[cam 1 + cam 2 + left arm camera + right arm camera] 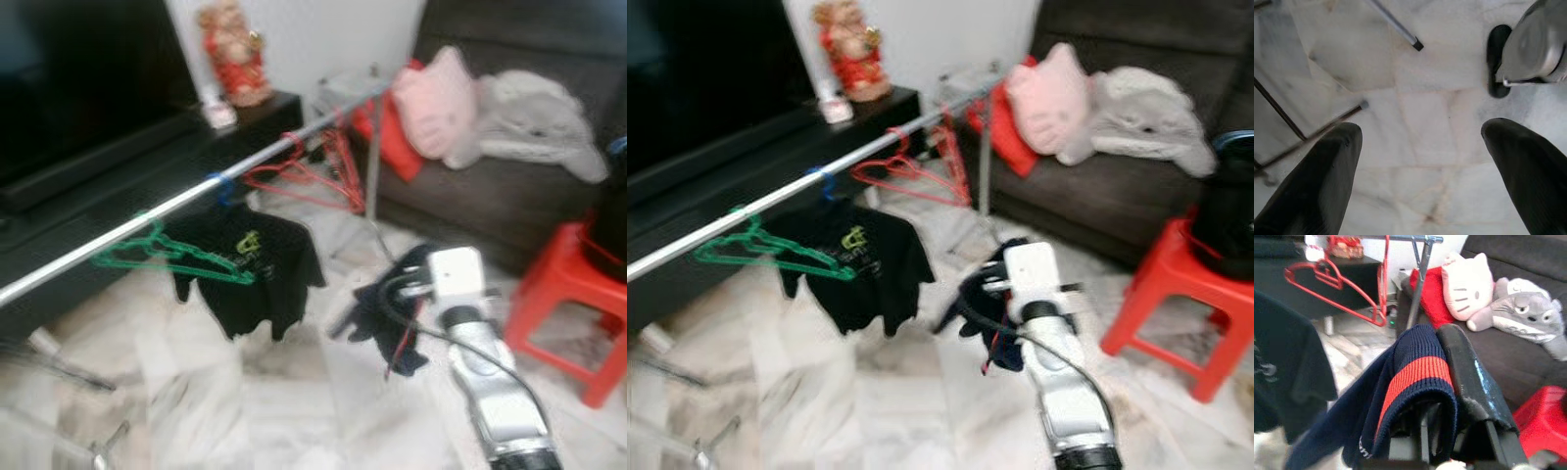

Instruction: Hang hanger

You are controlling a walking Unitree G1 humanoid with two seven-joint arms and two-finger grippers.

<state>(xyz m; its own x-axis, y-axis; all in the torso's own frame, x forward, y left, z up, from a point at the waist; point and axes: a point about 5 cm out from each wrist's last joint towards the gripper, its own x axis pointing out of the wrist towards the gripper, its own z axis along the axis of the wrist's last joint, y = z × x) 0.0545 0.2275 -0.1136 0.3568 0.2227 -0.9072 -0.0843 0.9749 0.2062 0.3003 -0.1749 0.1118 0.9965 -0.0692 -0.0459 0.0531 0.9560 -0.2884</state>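
A pale marble floor (294, 411) runs under a silver rail (176, 204), the landmark here. Behind the rail stands a black TV unit (108, 166) with a red figurine (233, 51) on top; past the rail's far end is a dark sofa (490, 196) holding a red cushion (390, 137), a pink cat pillow (436, 98) and a grey plush (534, 117). A red stool (573, 294) sits near the sofa.

On the rail hang a green hanger (162, 255), a black T-shirt (250, 269) with a green print, unreadable, and red hangers (313, 174).

The right gripper (377, 313) is raised in front of the rail, clamped on a navy garment (1400, 396) with a red stripe; the right wrist view shows white lettering at its hem, too small to read.

The left gripper (1420, 147) points at the floor, fingers (1317, 186) spread wide, near rack legs (1396, 24).
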